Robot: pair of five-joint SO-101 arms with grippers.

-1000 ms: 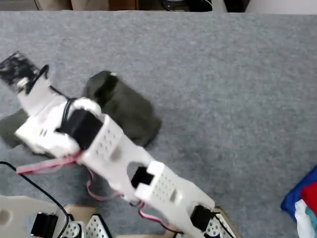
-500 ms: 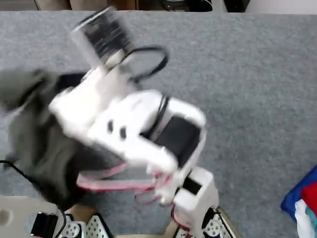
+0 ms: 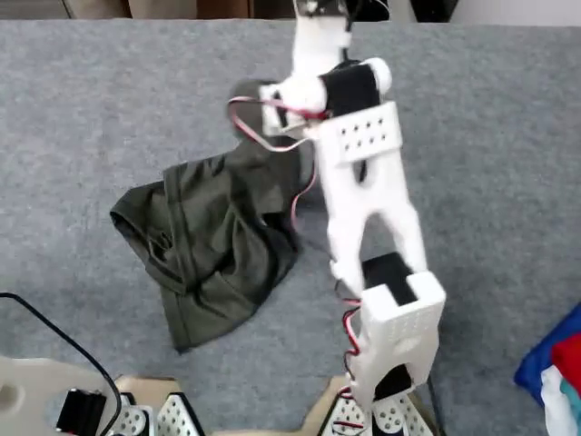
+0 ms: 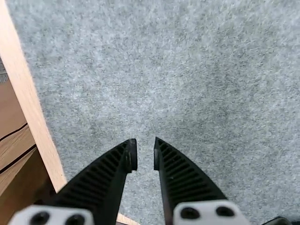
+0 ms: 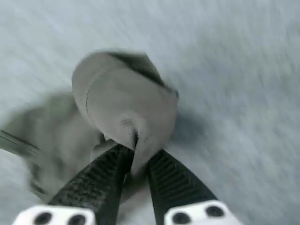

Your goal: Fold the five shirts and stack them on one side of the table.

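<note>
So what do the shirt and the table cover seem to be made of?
Shirt: soft, matte olive cloth, probably a cotton knit; it slumps in limp, creased folds. Table cover: grey felt or short-pile carpet, matte; its surface looks fuzzy and mottled, without sheen.

Dark olive shirt (image 3: 213, 250) crumpled, unfolded; far end pinched in right hand (image 5: 136, 151).

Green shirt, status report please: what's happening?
Right gripper shut on green shirt edge. Left gripper slightly open, empty, over table. Coloured clothes pile well aside.
</note>
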